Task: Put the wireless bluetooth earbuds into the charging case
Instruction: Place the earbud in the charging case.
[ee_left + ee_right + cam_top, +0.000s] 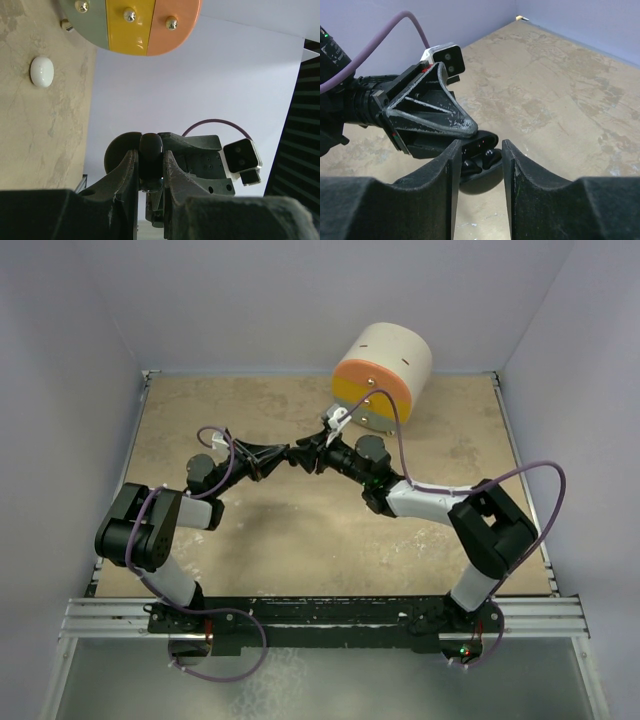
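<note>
My left gripper (150, 153) is shut on the charging case (151, 150), a glossy black puck held edge-on above the table. In the right wrist view the case (481, 184) has its lid open. Two earbuds (490, 158) look dark and glossy here and sit side by side in its wells. My right gripper (480, 148) is open, one finger on each side of the case, with no gap showing on either side. In the top view the left gripper (288, 456) and the right gripper (313, 454) meet tip to tip over the middle of the table. The case is too small to make out there.
The cream-and-orange cylindrical drawer unit (385, 375) lies at the back, just beyond the right gripper, with its knobbed face (135, 22) towards the arms. A smooth white oval object (41, 71) lies on the tan table near it. Purple walls enclose the table.
</note>
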`<state>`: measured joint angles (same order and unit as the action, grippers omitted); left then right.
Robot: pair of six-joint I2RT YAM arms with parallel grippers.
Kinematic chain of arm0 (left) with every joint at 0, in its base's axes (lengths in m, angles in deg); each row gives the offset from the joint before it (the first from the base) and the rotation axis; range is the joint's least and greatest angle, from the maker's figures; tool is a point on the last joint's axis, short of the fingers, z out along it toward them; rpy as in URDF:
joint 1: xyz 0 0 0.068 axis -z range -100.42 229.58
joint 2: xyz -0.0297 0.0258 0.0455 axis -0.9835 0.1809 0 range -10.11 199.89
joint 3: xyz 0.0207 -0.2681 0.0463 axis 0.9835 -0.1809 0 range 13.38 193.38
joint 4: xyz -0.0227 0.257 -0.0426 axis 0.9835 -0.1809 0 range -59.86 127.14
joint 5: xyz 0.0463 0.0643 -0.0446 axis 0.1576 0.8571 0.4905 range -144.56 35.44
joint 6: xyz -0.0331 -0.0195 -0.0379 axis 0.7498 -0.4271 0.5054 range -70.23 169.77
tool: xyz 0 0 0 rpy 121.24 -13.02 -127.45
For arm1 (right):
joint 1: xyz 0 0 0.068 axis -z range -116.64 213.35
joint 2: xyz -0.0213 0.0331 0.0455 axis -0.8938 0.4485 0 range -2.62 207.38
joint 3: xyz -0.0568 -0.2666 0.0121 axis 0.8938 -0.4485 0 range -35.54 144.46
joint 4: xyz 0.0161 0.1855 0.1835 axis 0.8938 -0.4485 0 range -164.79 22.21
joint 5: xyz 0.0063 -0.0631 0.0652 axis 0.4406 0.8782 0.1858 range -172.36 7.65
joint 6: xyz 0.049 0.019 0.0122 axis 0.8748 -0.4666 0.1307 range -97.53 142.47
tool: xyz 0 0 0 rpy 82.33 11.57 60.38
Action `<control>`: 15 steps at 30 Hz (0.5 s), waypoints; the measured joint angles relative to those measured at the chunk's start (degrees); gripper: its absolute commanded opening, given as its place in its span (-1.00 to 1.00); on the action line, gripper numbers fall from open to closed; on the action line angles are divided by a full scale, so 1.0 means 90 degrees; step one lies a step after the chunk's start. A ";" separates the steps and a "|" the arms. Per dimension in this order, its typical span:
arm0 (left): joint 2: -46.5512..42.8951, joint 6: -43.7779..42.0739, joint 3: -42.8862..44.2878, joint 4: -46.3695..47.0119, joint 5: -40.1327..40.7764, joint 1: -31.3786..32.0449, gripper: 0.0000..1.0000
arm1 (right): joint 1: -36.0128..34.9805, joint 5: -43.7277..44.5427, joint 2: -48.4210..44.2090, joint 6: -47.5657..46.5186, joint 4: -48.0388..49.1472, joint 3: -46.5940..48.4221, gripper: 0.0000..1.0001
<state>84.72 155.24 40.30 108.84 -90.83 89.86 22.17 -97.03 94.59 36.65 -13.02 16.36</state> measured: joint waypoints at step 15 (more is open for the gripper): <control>-0.0024 -0.0005 0.0000 -0.0381 0.0488 0.0000 -1.00 | -0.0005 0.1758 -0.1307 0.0357 -0.0333 -0.0818 0.99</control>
<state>84.50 155.20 40.30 105.41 -86.43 89.86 22.12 -81.21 82.83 39.86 -16.02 8.99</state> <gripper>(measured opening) 0.161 0.992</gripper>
